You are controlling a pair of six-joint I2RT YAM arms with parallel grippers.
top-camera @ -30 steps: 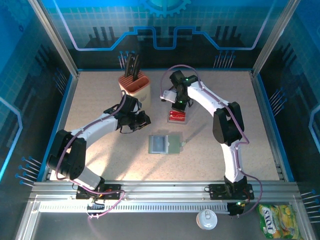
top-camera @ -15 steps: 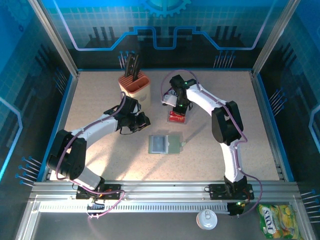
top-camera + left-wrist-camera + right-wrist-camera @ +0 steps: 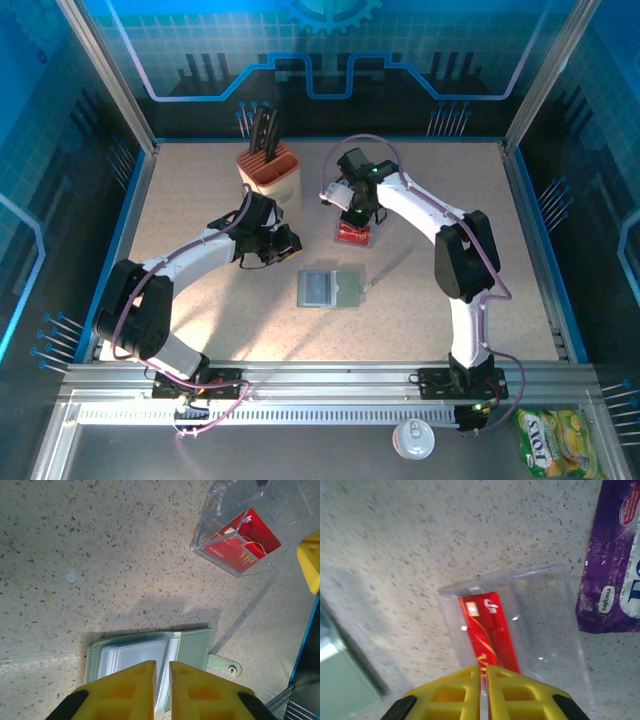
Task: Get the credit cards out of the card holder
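Your right gripper [image 3: 483, 670] stood with its yellow fingers almost together, a thin slit between them, at the bottom middle of the right wrist view. The red credit card [image 3: 487, 630] lay well below their tips; they did not pinch it. The card lay slantwise inside the clear box [image 3: 545, 625], so I judged you to be at the drop-off of one card. The next move called for carrying the empty gripper over to the card holder.

Your left gripper [image 3: 162, 669] hung at the bottom of the left wrist view, fingers close together with a narrow gap and nothing in it, above the table just off the card holder's upper left corner in the top view. The holder lay open and flat on the table [image 3: 100, 555], below the box in the top view and apart from it. Its clear sleeves [image 3: 127, 657] showed no colour; whether a card remained inside I could not tell, so it wanted a check.

A purple snack packet [image 3: 612, 555] lay near the box, at the upper right of the right wrist view. That packet lay clear of your right fingers. The knife block [image 3: 270, 170] stood well apart, toward the upper left of the top view.
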